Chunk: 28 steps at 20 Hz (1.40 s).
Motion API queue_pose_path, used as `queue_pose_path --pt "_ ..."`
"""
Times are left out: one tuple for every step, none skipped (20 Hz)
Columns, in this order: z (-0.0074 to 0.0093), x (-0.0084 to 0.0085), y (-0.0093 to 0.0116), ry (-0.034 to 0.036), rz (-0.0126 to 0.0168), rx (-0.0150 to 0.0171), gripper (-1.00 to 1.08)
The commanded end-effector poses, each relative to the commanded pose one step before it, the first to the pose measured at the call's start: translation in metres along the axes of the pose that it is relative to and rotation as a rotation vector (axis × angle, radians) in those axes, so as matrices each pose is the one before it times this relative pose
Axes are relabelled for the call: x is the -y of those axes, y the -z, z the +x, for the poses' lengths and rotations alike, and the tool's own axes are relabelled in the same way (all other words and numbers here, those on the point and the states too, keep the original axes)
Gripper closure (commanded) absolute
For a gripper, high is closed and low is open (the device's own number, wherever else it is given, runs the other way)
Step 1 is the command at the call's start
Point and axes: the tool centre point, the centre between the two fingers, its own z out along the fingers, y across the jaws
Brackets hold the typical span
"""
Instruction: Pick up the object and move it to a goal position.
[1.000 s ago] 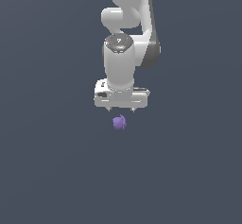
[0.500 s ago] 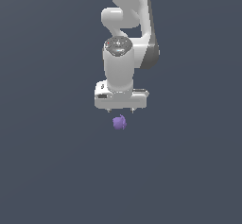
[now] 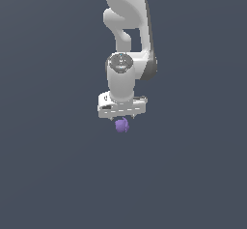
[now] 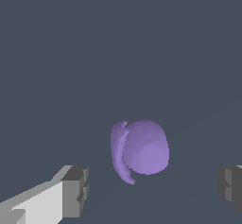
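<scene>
Since half a second ago, the white Franka arm's gripper (image 3: 122,117) is sitting lower, its underside now nearly reaching the small purple, roundish lumpy object (image 3: 122,125), where a clear gap was showing before; the object itself is lying in the same spot on the flat dark grey-blue floor (image 3: 48,175), just below the centre of the exterior view. The arm's white links (image 3: 126,15) are descending from the top edge of that frame to a round grey-capped wrist joint (image 3: 120,63), and the wide white hand is hanging directly over the object, which is narrower than the hand. In the wrist view the purple object (image 4: 140,148) is showing as a smooth rounded lump with a curved flange ending in a small pointed nub, lying between the two grey fingertips (image 4: 75,191), well apart from each. The jaws are standing wide apart and are gripping nothing. No brand, label or writing is readable on the arm, the object or the floor.
</scene>
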Motion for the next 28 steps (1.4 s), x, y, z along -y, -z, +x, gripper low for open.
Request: queue_pose_path --pt "-0.00338 -0.00057 -0.01291 0.04306 -0.00277 0.00016 -0.92" --pt "-0.00117 -0.00007 -0.00407 0.01344 -0.00069 0.0002 -0.92" --pt "-0.00106 -0.00002 -0.00358 0.01189 -0.00056 0.00017 -0.92" --pt "-0.00093 0.00002 -0.00309 0.01032 -0.00044 0.00014 -0.92" --pt "-0.0008 0.00004 -0.00261 0.00875 -0.00035 0.00011 -0.92" --pt "-0.00067 0.00003 -0.00213 0.00714 -0.00026 0.00009 -0.92" --pt "-0.00052 0.00004 -0.00165 0.00556 -0.00019 0.00007 -0.92" --pt "-0.00037 0.00006 -0.00118 0.00402 -0.00013 0.00005 -0.92" --pt "-0.00023 0.00002 -0.00071 0.00239 -0.00008 0.00003 -0.92" --pt "-0.00009 -0.00005 -0.00023 0.00069 -0.00002 0.00001 -0.92" --pt "0.00012 0.00002 0.00094 -0.00513 0.00046 0.00106 -0.92" --pt "-0.00001 -0.00002 -0.00035 0.0 0.0 0.0 -0.92" --pt "-0.00004 -0.00006 -0.00105 0.0 0.0 0.0 -0.92" --pt "-0.00007 -0.00009 -0.00174 0.0 0.0 0.0 -0.92" --pt "-0.00004 0.00015 -0.00237 0.00048 -0.00003 -0.00009 -0.92" --pt "-0.00015 -0.00016 -0.00311 0.0 0.0 0.0 -0.92" --pt "-0.00008 0.00029 -0.00369 0.00083 -0.00005 -0.00016 -0.92" --pt "-0.00014 0.00017 -0.00436 0.00068 -0.00004 -0.00013 -0.92" --pt "-0.00027 -0.00025 -0.00508 0.0 0.0 0.0 -0.92" --pt "-0.00017 0.00027 -0.00554 0.00096 -0.00005 -0.00019 -0.92" --pt "-0.00017 0.00012 -0.00527 0.00068 -0.00004 -0.00013 -0.92" --pt "-0.00019 -0.00025 -0.00468 0.0 0.0 0.0 -0.92" --pt "0.0 0.00016 -0.00391 0.00068 -0.00005 -0.00013 -0.92" --pt "0.00011 0.00018 -0.00323 0.00067 -0.00007 -0.00013 -0.92" --pt "0.00011 -0.0002 -0.00262 0.0 0.0 0.0 -0.92" --pt "0.0002 -0.00018 -0.00192 0.0 0.0 0.0 -0.92" --pt "0.00024 -0.00015 -0.00127 0.0 0.0 0.0 -0.92" --pt "0.00021 -0.0001 -0.00069 0.0 0.0 0.0 -0.92"
